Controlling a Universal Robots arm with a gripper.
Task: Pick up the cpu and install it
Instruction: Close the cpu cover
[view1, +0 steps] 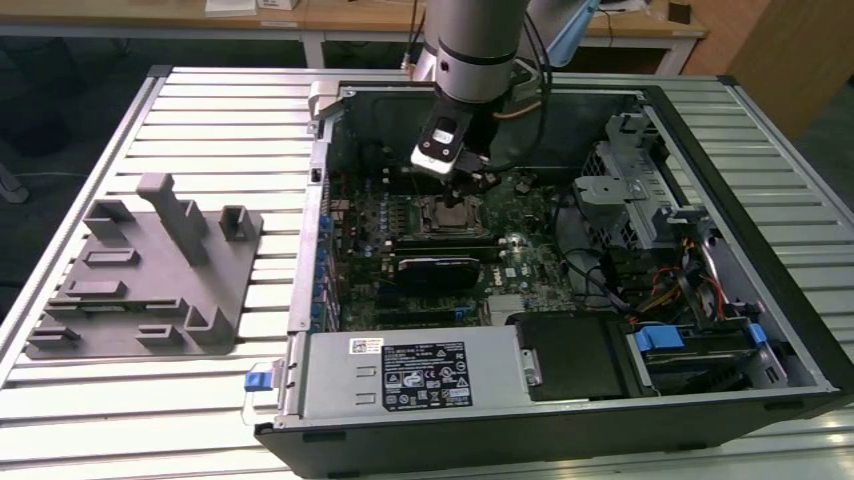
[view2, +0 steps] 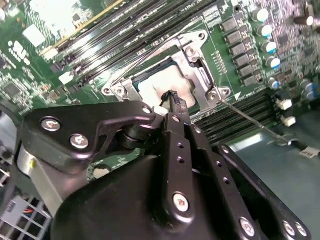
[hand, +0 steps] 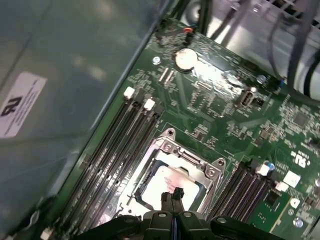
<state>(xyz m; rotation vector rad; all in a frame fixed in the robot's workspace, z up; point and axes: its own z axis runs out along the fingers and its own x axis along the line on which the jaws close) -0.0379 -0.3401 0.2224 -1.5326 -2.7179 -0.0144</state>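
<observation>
The cpu (view2: 152, 91) lies flat inside the square socket (view2: 199, 75) on the green motherboard, its shiny silver top showing through the open metal frame. In the first wrist view the cpu (hand: 165, 181) sits in the socket (hand: 167, 146) just beyond my fingertips. My gripper (view2: 172, 98) is shut, its two thin black fingers pressed together with nothing between them. The tip hangs right over the cpu's top; I cannot tell if it touches. In the exterior view my gripper (view1: 470, 178) hovers just above the socket (view1: 450, 214) inside the open computer case.
Memory slots (hand: 120, 145) run alongside the socket, with a row of capacitors (view2: 263, 39) on its other side. A thin socket lever (view2: 250, 118) sticks out. The power supply (view1: 414, 370) and drive cage (view1: 641, 195) crowd the case. A grey fixture (view1: 147, 270) lies on the slatted table.
</observation>
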